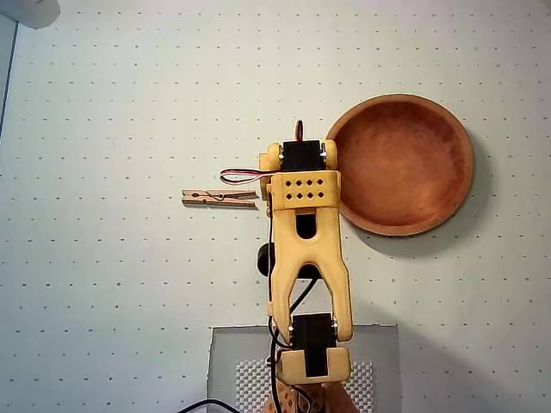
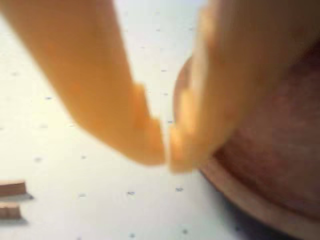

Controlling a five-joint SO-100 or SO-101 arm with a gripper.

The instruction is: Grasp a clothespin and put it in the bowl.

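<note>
In the overhead view we see the clothespin (image 1: 219, 198) lying flat on the dotted white surface (image 1: 112, 284), its long axis running from 9 o'clock to 3 o'clock. It sits just beside the arm (image 1: 303, 249), at the arm's 9 o'clock side, and is not held. The bowl (image 1: 401, 163) rests on the surface at the arm's 2 o'clock side, with its rim partly covered by the arm's upper housing. The bowl holds nothing that we can see. A grey mat (image 1: 225, 361) lies under the arm's base at 6 o'clock.

In the wrist view we see the claw (image 2: 167, 157) blurred and close to the lens. Its two fingertips meet with almost no gap, and nothing is gripped between them. The bowl (image 2: 270, 165) appears at the claw's 4 o'clock side. The two ends of the clothespin (image 2: 11, 199) show at the frame's 8 o'clock edge, well apart from the claw.
</note>
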